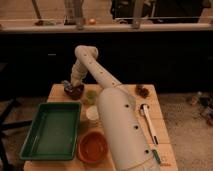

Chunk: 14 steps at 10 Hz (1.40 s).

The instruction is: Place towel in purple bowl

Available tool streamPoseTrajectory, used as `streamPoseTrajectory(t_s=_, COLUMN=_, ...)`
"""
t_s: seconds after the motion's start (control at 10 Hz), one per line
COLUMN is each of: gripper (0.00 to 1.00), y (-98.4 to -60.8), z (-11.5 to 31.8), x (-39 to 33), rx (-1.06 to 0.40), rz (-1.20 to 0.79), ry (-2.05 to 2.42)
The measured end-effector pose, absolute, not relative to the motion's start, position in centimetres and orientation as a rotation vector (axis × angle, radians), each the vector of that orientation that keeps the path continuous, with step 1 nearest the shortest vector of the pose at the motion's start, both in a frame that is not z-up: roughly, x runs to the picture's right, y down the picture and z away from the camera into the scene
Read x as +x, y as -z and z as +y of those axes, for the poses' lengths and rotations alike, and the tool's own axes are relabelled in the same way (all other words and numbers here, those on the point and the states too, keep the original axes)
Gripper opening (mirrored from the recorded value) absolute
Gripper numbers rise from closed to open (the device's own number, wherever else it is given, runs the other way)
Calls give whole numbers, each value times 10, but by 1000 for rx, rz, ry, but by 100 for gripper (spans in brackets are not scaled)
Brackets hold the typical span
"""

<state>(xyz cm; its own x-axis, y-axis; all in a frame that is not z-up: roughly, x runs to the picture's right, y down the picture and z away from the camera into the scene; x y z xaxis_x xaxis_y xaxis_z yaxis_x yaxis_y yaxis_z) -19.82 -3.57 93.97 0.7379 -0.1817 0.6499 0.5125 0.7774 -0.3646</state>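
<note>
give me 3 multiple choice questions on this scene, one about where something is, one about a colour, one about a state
1. Where is the gripper?
A. over the purple bowl at the table's far left
B. inside the green tray
C. beside the pen

2. What colour is the bowl at the near edge?
A. blue
B. orange
C. white

3. What is in the green tray?
A. a pile of fruit
B. a cup
C. nothing visible

Answers:
1 A, the arm ends right above that bowl.
2 B, it is orange-red, beside the tray.
3 C, only its bare green floor shows.
</note>
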Motion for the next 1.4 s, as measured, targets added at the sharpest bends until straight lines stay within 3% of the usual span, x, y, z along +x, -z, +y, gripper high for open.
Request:
streamPoseTrajectory(t_s=0.4, gripper=3, y=-947, z=-37, x=-199, rx=-561, rz=-642, ry=391)
streamPoseTrajectory(t_s=1.1, gripper=72, y=-947, z=-37, x=-198, rx=-561, rz=-640, ry=391)
streamPoseTrajectory(t_s=1.2, gripper=78, y=-947, z=-37, x=-199, rx=-561, rz=-640, ry=391)
streamPoseTrajectory(t_s=1.4, gripper=80, y=-947, z=-37, x=-199, rx=-561, rz=-640, ry=391)
